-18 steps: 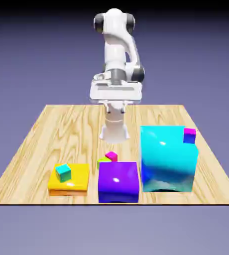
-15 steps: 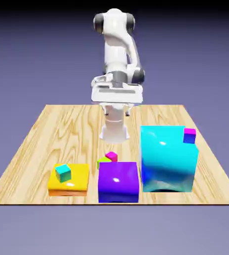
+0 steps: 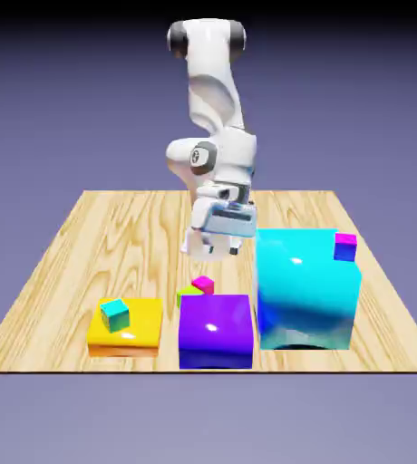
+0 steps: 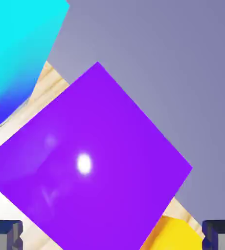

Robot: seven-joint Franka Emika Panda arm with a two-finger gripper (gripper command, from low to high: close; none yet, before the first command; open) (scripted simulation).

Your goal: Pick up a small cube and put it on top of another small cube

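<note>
gripper (image 3: 217,248) held above table (image 3: 130,245), fingers apart. lime-green cube (image 3: 189,295) partly hidden behind purple block (image 3: 216,331), just beside magenta cube (image 3: 203,285). teal cube (image 3: 115,314) supported by yellow block (image 3: 144,326).

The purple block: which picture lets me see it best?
The hand view, because the purple block looks huge there, though only its top shows and the bottom edge cuts off a corner. The exterior view shows it smaller, but with its top and front, beside the yellow block.
</note>
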